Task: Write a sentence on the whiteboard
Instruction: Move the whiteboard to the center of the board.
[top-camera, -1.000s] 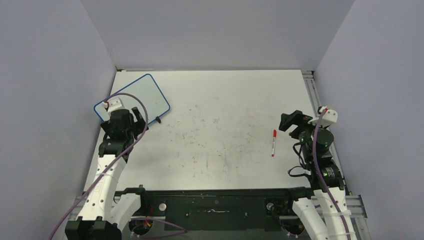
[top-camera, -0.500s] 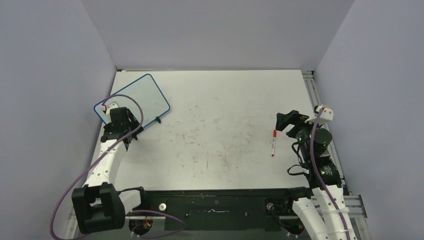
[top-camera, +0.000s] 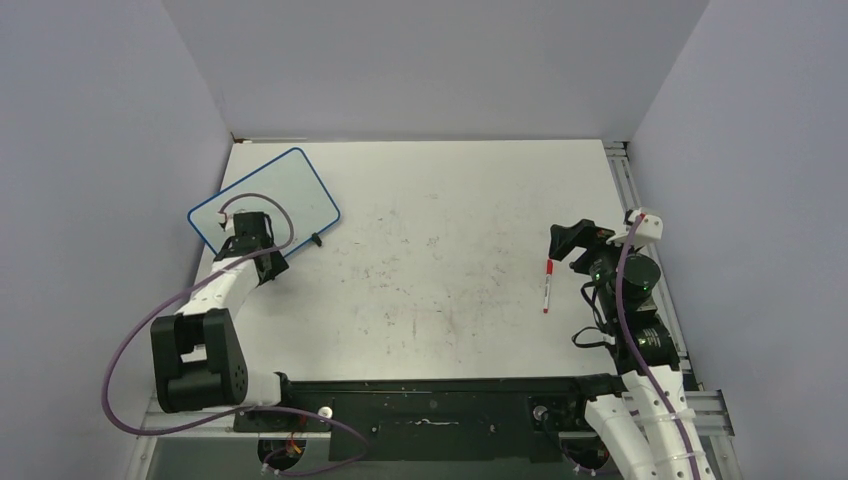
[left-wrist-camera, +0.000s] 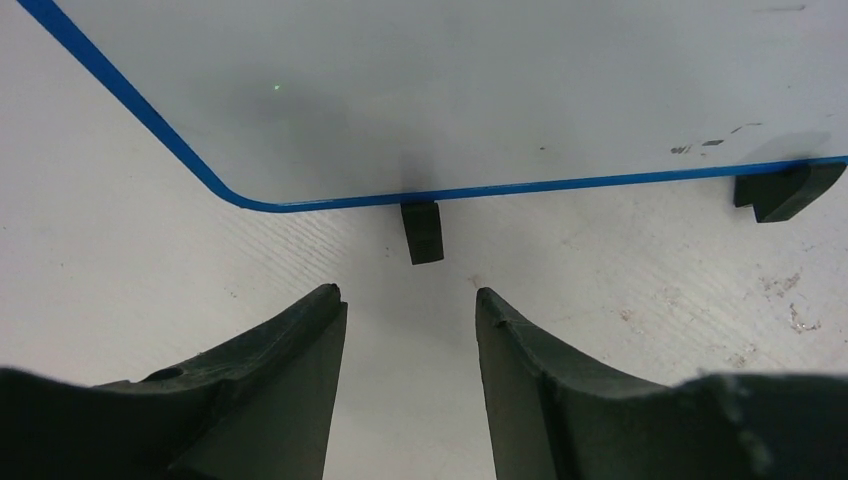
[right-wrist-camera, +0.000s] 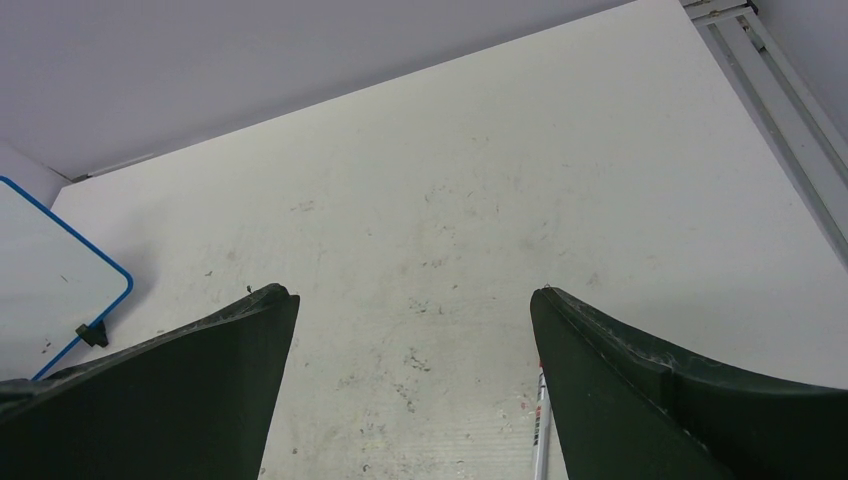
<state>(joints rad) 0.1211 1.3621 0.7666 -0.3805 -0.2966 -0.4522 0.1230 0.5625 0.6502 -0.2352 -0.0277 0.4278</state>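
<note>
Bearing no writing yet, the glossy blue-framed whiteboard (top-camera: 270, 185) is lying on the scuffed table (top-camera: 450, 190). Off its near edge the left gripper (left-wrist-camera: 408, 300) is hovering, jaws partly apart and empty, facing a black clip foot (left-wrist-camera: 422, 232); pinching there risks skidding the slick board. Well right of the board, the right gripper (right-wrist-camera: 415, 292) is gaping wide near the red-capped marker (top-camera: 548, 285).

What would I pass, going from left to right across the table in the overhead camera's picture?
The blue-framed whiteboard → the red marker lying on the table → the right gripper, with its jaws open.
</note>
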